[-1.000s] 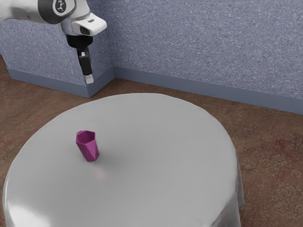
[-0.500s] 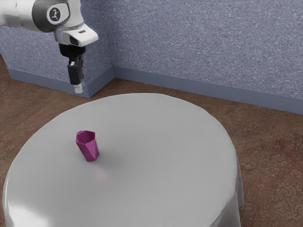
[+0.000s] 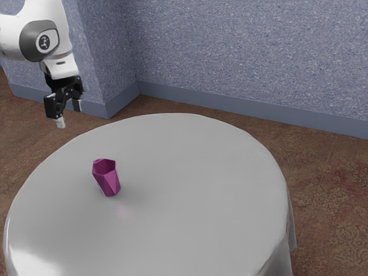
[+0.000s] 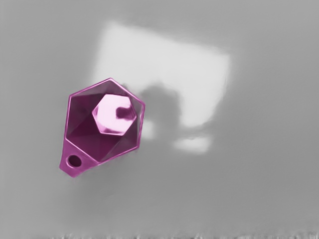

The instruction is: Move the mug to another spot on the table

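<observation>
Up at the exterior view's left, my gripper [image 3: 67, 113] hangs with fingers spread, empty. Purple mug [image 3: 106, 177] stands upright on the table [image 3: 218, 190], lower, well apart from it.

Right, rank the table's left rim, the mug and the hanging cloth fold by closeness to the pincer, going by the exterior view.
1. table's left rim: just below the open pincer.
2. mug: farther in on the table, lower and toward the exterior view's right.
3. hanging cloth fold: at the table's opposite edge, at the exterior view's right.
</observation>
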You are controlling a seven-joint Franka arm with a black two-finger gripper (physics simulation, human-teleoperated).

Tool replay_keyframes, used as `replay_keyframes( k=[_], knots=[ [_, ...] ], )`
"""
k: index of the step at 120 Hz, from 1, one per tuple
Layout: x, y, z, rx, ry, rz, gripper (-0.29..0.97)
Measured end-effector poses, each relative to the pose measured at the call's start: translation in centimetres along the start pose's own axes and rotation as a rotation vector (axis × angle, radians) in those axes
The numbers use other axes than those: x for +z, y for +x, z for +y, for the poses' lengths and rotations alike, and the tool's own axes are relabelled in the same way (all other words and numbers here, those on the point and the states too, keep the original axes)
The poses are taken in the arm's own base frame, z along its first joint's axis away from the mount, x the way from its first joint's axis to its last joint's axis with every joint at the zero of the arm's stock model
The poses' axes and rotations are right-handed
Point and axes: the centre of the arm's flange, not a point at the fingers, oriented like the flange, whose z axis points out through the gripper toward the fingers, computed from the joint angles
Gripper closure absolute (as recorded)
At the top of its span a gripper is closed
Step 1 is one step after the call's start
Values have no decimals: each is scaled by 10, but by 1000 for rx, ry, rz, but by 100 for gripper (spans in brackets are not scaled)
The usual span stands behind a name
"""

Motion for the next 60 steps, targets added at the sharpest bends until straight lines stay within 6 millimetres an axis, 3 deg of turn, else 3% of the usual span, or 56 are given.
replay_keyframes(
  k=[34,43,60],
  knots=[
    [48,-26,-25,186,-4,1,0],
    [60,-15,-29,253,3,-3,0],
    [79,25,-41,399,11,-15,0]
  ],
)
